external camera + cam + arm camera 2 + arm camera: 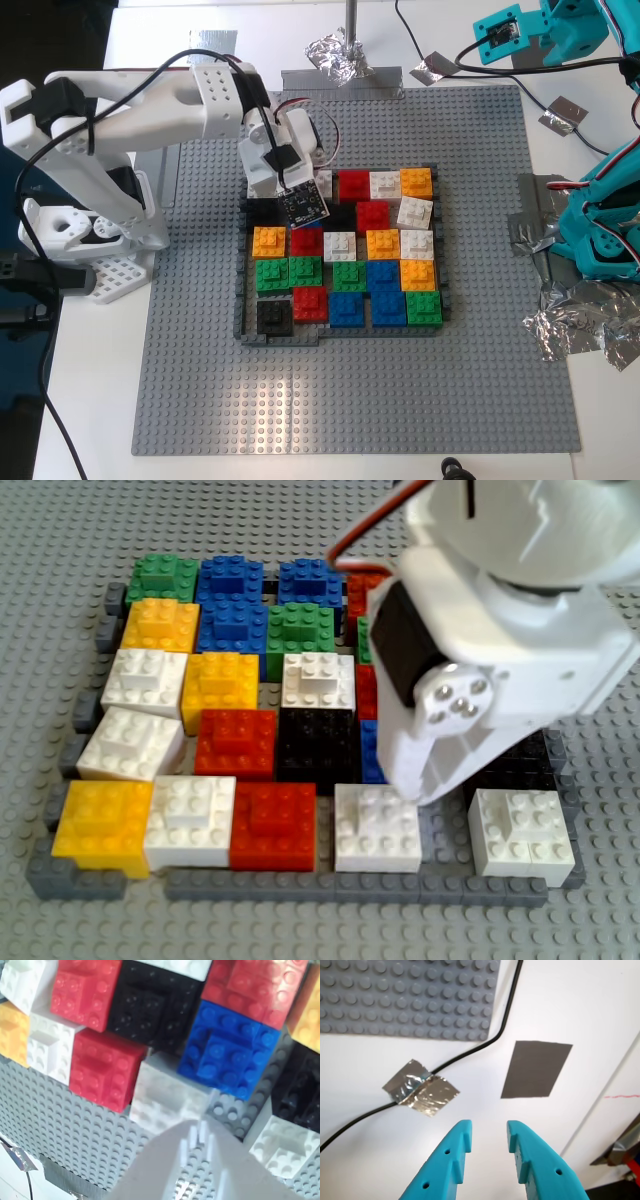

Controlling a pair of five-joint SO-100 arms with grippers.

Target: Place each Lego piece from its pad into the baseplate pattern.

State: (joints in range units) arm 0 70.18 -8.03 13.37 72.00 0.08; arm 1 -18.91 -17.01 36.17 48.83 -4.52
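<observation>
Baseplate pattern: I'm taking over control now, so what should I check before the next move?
1. My second gripper empty, jaws apart: ok.
2. A green Lego piece waiting on the pad near it: not ok, the pad is bare.
3. My first gripper open or shut: cannot tell.
4. My first gripper over the baseplate pattern: ok.
5. Every cell filled: cannot tell, the arm hides some.

The first gripper's point(200, 1145) fingertips were blurred in its wrist view, and hidden under the white arm point(285, 160) in the exterior view. Part of the pattern point(300, 885) behind it was covered. The second gripper was cut off at the base.
</observation>
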